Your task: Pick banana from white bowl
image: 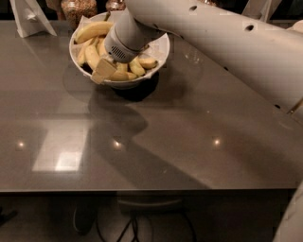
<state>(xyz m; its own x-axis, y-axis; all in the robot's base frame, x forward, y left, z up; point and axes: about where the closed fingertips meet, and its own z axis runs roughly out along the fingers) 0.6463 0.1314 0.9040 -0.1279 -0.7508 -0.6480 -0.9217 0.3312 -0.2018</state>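
Note:
The white bowl (158,45) stands at the back of the grey table, lined with crinkled white paper and filled with several yellow bananas. The long curved banana (93,30) lies along the bowl's back-left rim. Shorter bananas (138,66) lie in the middle and to the right. My gripper (103,71) reaches down from the big white arm (213,42) into the front-left part of the bowl, among the shorter bananas and in front of the long one. The arm hides the bowl's back-right part.
Glass jars (78,7) stand just behind the bowl. A white folded card (29,18) stands at the back left. The table's front edge (142,189) runs across the lower part of the view, with cables on the floor below.

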